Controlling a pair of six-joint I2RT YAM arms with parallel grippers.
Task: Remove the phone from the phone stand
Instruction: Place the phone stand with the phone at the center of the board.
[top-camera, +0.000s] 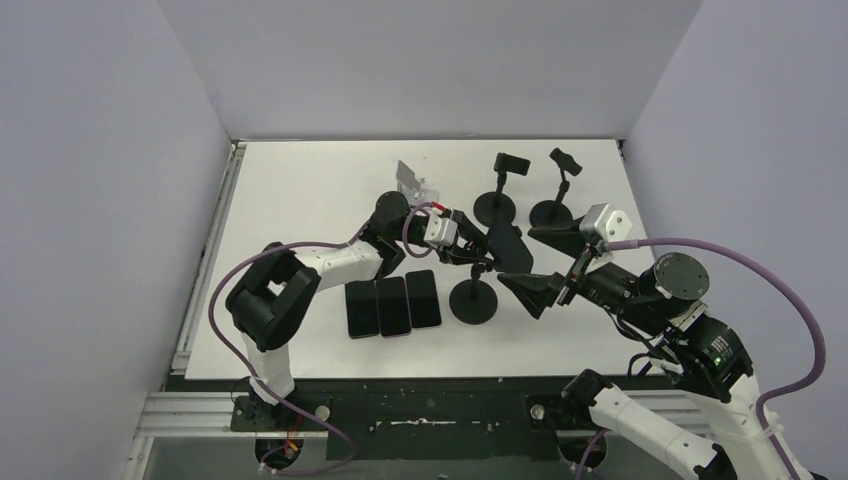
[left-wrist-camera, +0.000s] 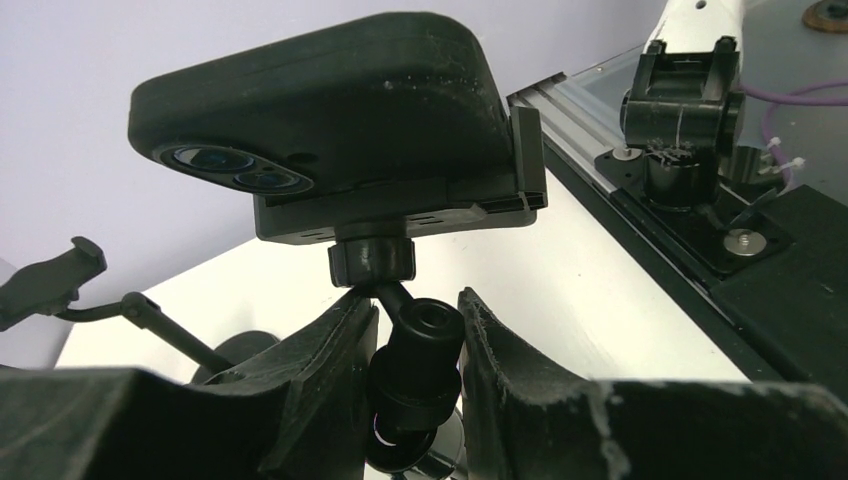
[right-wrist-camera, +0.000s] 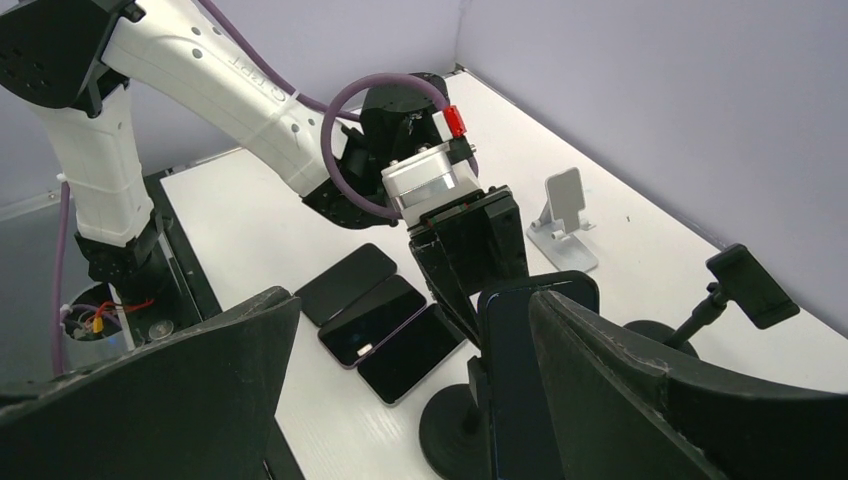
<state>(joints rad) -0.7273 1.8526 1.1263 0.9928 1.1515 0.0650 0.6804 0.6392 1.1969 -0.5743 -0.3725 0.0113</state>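
1. The phone (left-wrist-camera: 330, 110) sits in the cradle at the top of the phone stand (top-camera: 472, 303), tilted, with its back and two camera lenses turned towards my left wrist
2. My left gripper (left-wrist-camera: 415, 300) is pressed together on the phone stand's neck just below the cradle; the jointed stem sits between my two fingers (left-wrist-camera: 500, 360), one on each side of it
3. My right gripper (top-camera: 517, 258) is spread wide at the top of the phone stand, on the side away from my left arm, with the phone standing just beyond its fingertips
4. In the right wrist view one finger (right-wrist-camera: 640, 380) is in front of part of the phone, while the other is well apart from it; I cannot tell whether the nearer one touches the phone
5. The phone stand's round base rests on the white table (top-camera: 300, 190)
6. Three dark phones (top-camera: 393, 305) lie flat, side by side, just beside the phone stand's base on my left arm's side
7. Beyond the phone stand, farther from my arm bases, stand two more black stands (top-camera: 497, 185) with round bases
8. A small white folding stand (top-camera: 410, 180) sits beyond the phone stand too, on my left arm's side
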